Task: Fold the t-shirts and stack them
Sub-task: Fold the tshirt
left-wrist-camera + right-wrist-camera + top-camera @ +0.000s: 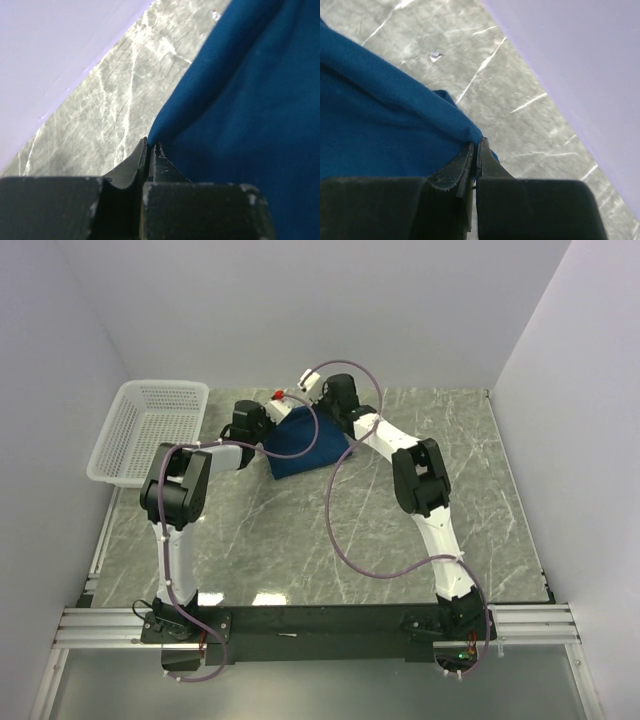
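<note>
A dark blue t-shirt (303, 445) lies folded at the back middle of the marble table, its far edge raised between the two grippers. My left gripper (151, 143) is shut on a fold at the shirt's (250, 115) left edge, cloth pinched at the fingertips. My right gripper (476, 144) is shut on a rolled edge of the shirt (380, 130) at its right side. In the top view the left gripper (270, 423) and the right gripper (335, 420) stand close together over the shirt's far edge. No print shows.
A white mesh basket (120, 410) sits at the back left corner of the table (300, 540). Pale walls close in behind and on both sides. A purple cable (340, 530) loops from the right arm over the table's middle.
</note>
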`<state>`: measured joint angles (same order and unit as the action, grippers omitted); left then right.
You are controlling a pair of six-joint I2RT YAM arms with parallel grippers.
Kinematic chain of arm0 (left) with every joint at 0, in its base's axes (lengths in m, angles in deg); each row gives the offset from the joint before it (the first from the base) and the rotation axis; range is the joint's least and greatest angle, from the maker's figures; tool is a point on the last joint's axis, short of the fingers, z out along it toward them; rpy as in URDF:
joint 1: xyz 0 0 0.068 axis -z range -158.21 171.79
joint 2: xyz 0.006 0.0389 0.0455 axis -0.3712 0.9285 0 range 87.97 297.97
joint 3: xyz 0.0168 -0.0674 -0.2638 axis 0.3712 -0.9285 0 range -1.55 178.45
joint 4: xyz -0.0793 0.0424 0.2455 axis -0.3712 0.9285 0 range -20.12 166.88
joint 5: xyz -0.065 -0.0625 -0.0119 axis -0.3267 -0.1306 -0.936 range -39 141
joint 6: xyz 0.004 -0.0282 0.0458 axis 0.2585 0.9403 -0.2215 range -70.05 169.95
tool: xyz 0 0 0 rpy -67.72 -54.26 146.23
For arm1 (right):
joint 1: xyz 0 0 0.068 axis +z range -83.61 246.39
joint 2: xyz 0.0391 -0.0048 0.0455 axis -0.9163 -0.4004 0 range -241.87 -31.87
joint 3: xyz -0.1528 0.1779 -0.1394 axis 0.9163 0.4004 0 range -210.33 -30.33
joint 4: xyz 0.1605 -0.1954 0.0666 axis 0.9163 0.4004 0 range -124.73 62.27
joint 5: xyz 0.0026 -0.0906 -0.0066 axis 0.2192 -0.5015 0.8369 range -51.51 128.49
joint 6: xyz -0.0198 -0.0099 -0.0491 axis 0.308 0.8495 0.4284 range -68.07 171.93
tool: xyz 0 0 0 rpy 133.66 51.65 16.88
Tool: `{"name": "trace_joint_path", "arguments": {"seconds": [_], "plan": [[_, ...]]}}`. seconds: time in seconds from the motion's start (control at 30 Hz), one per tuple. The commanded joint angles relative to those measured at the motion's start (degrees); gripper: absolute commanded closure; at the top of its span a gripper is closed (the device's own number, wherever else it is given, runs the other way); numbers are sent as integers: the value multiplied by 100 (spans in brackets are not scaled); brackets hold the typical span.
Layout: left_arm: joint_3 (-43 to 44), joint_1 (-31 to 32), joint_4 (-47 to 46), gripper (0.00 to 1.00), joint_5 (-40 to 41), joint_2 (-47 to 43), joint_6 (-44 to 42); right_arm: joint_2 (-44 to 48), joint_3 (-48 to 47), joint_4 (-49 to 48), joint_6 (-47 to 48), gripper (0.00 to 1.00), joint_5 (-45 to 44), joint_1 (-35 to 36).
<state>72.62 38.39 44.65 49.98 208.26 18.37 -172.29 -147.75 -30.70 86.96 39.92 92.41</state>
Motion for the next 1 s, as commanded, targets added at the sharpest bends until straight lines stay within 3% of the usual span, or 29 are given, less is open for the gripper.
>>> {"name": "trace_joint_path", "arguments": {"seconds": [0.0, 0.27, 0.33, 0.37, 0.4, 0.43, 0.47, 0.53, 0.57, 0.67, 0.7, 0.73, 0.8, 0.87, 0.97], "plan": [[45, -34, -456, 100, 269, -32, 134, -117, -298, -386, 145, 100, -126, 43], [123, -52, -255, 100, 400, -129, 266, -336, -430, -551, 180, 100, -336, 44], [299, -69, -79, 100, 514, 20, 362, -407, -527, -623, 119, 81, -555, 70], [517, -87, 113, 93, 758, 169, 528, -451, -570, -754, 5, 55, -800, 87], [632, -95, 176, 82, 883, 240, 529, -469, -623, -824, -118, 46, -1020, 96], [782, -104, 299, 70, 1006, 301, 756, -477, -693, -843, -258, 39, -1179, 96], [1088, -122, 517, 49, 1294, 337, 880, -425, -807, -773, -529, 32, -1441, 87], [1318, -131, 668, 36, 1446, 215, 1300, -285, -835, -598, -794, 27, -1540, 35], [1432, -139, 730, 22, 1455, 92, 1433, -6, -782, -440, -935, 23, -1471, -9], [1434, -131, 967, 9, 1577, -645, 2153, 706, -335, 113, -1681, 20, -595, -281], [1399, -139, 1142, 8, 1648, -1082, 2364, 831, -316, 768, -2083, 19, -200, -508], [1346, -140, 1300, 7, 1762, -1313, 2888, 910, -325, 1122, -2305, 19, 1005, -623], [1057, -192, 1573, 4, 1763, -2013, 3557, 999, -238, 1825, -2971, 19, 2180, -852], [611, -349, 2065, 3, 1229, -2490, 4429, 877, -167, 2127, -3334, 18, 2851, -985], [-424, -578, 2225, 2, 203, -3858, 5195, 762, 61, 2348, -4044, 17, 2889, -985]]}}
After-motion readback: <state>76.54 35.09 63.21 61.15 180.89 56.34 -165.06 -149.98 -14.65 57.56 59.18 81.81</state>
